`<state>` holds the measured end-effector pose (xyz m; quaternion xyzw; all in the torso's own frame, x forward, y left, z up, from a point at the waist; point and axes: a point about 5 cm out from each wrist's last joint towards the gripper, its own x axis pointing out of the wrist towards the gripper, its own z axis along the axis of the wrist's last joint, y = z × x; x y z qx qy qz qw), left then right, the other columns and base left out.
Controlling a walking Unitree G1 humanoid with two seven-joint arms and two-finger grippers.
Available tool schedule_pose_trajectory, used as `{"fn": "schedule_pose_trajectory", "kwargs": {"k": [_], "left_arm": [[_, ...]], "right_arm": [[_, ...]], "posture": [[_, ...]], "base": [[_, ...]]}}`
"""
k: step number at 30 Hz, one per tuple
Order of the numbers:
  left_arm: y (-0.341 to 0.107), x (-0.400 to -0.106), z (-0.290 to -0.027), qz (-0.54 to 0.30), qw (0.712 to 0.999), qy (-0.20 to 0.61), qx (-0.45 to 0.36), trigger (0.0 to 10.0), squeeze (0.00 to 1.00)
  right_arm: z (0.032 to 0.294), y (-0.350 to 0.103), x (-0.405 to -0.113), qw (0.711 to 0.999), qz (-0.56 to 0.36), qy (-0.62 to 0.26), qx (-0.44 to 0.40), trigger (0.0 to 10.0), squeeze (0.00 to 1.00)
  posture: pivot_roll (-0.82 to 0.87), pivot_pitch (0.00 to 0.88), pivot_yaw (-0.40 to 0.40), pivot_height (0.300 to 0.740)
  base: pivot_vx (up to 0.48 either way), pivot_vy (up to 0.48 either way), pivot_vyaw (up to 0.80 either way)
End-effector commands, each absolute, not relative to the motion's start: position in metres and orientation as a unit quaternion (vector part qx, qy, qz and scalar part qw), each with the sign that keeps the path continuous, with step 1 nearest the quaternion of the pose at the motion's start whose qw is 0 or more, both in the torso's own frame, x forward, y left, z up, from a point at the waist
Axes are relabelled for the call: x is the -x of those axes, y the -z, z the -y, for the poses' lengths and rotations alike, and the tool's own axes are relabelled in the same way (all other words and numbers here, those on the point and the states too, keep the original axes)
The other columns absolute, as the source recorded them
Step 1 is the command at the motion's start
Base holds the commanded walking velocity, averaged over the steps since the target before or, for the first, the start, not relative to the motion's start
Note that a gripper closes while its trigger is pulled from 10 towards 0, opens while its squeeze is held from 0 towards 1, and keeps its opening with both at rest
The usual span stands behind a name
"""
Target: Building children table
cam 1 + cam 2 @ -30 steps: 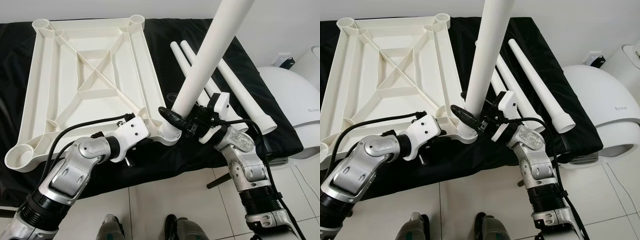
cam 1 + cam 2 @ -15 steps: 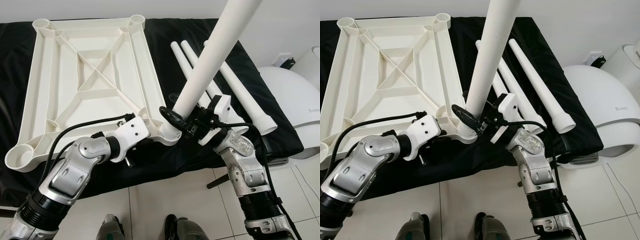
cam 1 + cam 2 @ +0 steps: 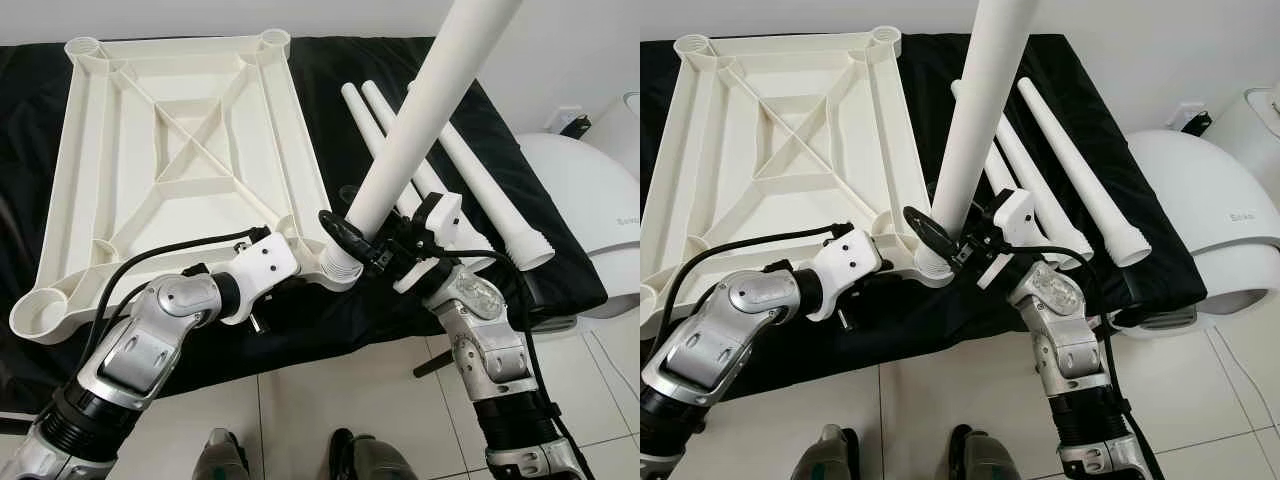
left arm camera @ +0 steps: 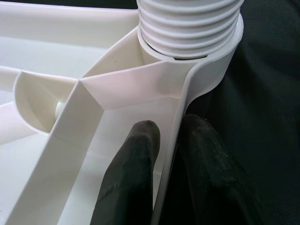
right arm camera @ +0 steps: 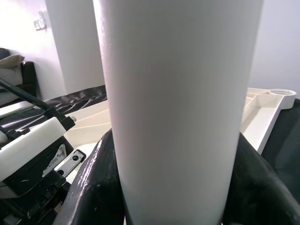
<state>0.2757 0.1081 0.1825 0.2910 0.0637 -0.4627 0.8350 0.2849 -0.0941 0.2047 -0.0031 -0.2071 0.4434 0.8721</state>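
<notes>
— Right end effector [image 3: 352, 240]?
— Clamped around upright white leg [image 3: 420, 120], threaded end seated in near corner socket [image 3: 338, 268].
— Left end effector [image 4: 166, 140]?
— Narrow, pinching rim of upturned white table panel [image 3: 180, 150] beside that socket.
— Spare legs [image 3: 480, 180]?
— Three, lying on black cover [image 3: 500, 130], near its right edge.

We see a table [image 3: 520, 160] draped in black cloth [image 3: 330, 80], standing on a pale tiled floor [image 3: 330, 410]. On the cloth lies a white tabletop [image 3: 180, 150], underside up, its ribs and corner sockets showing. Beside it, to the right, three white legs [image 3: 470, 170] lie flat on the cloth, close together and fanning slightly, thick ends toward us.
</notes>
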Motion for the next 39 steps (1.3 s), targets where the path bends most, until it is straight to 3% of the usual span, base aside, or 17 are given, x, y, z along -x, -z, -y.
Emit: {"fn": "schedule_pose_trajectory", "kwargs": {"k": [1,39], "left_arm": [[-0.2089,-0.2709,-0.0954,0.01,0.83,0.472,-0.299,10.0,0.0],[-0.2107,-0.2705,-0.0935,0.014,0.829,0.473,-0.298,10.0,0.0]], "right_arm": [[0.0826,-0.1713,-0.2809,0.879,0.121,-0.462,-0.009,10.0,0.0],[0.0767,-0.1802,-0.2763,0.915,0.153,-0.373,0.002,10.0,0.0]], "posture": [[0.09,0.238,-0.065,0.74],[0.09,0.244,-0.064,0.74]], "base": [[0.0,0.0,0.0],[0.0,0.0,0.0]]}}
